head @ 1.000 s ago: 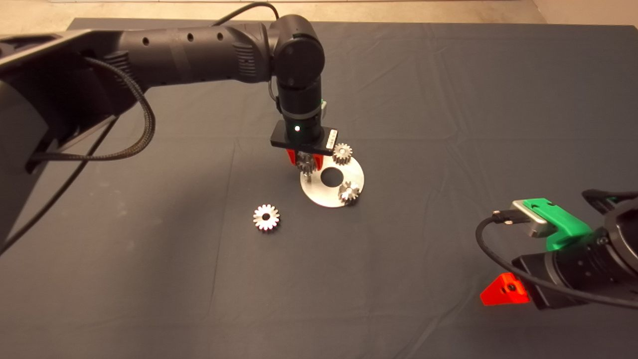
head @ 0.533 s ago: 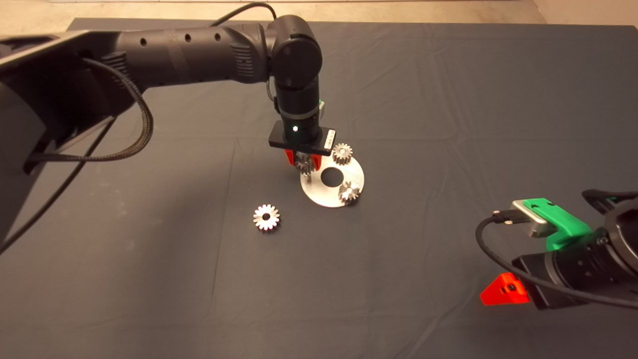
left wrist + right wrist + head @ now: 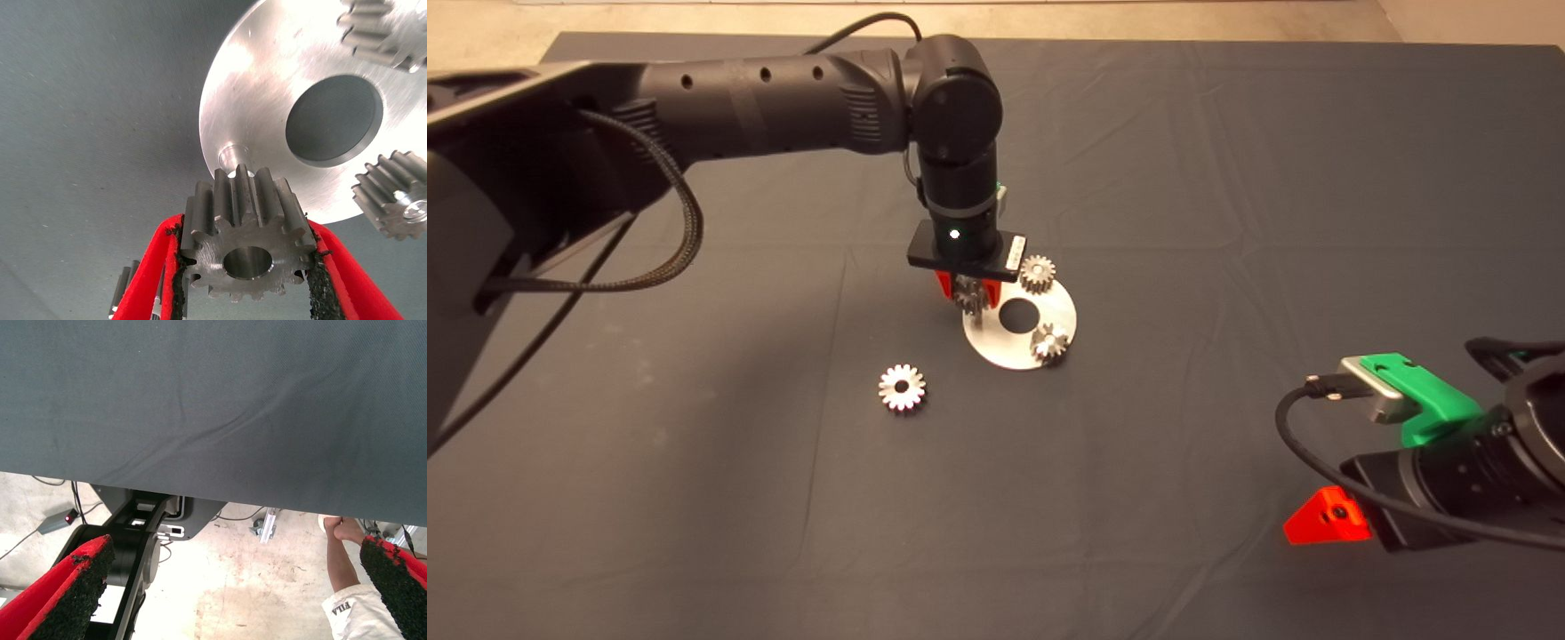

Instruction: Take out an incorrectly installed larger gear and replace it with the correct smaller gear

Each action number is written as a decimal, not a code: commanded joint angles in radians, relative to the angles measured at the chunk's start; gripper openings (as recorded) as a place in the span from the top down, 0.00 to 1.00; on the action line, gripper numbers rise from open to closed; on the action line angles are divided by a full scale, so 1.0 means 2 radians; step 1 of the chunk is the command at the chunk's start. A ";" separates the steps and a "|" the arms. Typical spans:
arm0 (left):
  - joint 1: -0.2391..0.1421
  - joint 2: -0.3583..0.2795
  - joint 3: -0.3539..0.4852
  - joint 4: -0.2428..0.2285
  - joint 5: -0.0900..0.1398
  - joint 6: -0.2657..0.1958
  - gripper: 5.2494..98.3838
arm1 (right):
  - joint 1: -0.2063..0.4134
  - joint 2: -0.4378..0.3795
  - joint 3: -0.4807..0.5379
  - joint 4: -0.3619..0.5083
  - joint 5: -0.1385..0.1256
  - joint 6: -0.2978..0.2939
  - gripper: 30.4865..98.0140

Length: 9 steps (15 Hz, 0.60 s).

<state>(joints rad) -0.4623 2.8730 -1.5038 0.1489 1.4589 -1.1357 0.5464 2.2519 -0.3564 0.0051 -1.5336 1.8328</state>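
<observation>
Now left gripper [image 3: 243,267] pinches the smaller gear [image 3: 245,241] by its teeth over the disc [image 3: 1060,313] near table centre; rigid, slick steel, so likely slips. Larger gear [image 3: 902,388] lies toward the near edge; right gripper [image 3: 233,587] spread, parked near-right corner.

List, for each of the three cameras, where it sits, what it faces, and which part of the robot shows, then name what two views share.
Head view: above the dark mat, looking down; both black arms show, the left gripper over the round silvery metal plate.
Left wrist view: on the left arm, facing the plate; red fingers clamp the small dull dark-grey steel spur gear.
Right wrist view: on the parked right arm at the mat's edge, facing the floor; right gripper jaws apart.
Shared: head and left wrist views show plate and gear.
</observation>
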 commanded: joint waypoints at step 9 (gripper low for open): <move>-0.002 0.003 0.001 -0.007 0.002 0.000 0.67 | 0.001 -0.005 0.002 -0.002 -0.062 0.002 0.01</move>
<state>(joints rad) -0.4547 2.8730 -1.5038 0.1489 1.4591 -1.1357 0.5377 2.2494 -0.3564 0.0051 -1.5328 1.8328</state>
